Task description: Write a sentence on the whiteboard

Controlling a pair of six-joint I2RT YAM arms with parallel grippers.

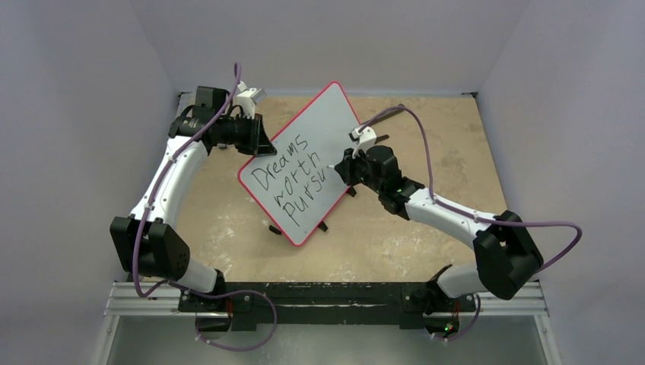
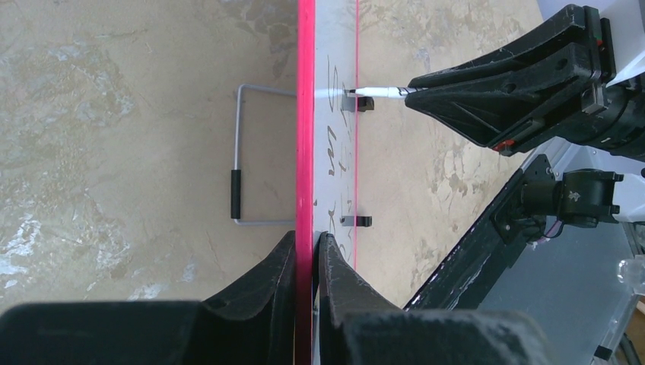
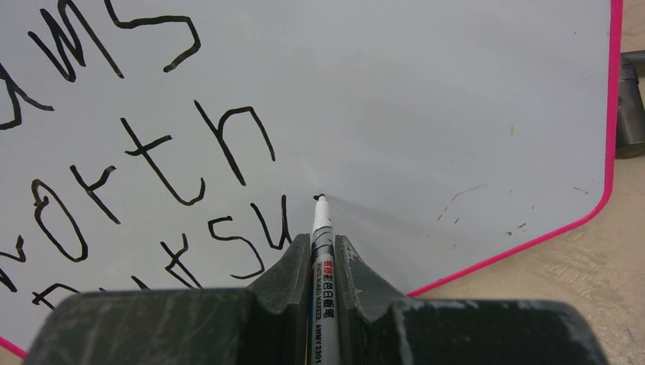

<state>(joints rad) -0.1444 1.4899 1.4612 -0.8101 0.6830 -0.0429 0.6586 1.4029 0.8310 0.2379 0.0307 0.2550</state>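
Red-rimmed whiteboard (image 1: 319, 125) lengthwise toward far right

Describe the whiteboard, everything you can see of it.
The whiteboard is a white rectangle with a thin red rim and rounded corners, set diagonally on the table. Black writing reads "Dreams worth pursu". Small black clips sit along its near edge; a wire stand shows behind. The left gripper pinches its rim; the marker in the right gripper touches its face.
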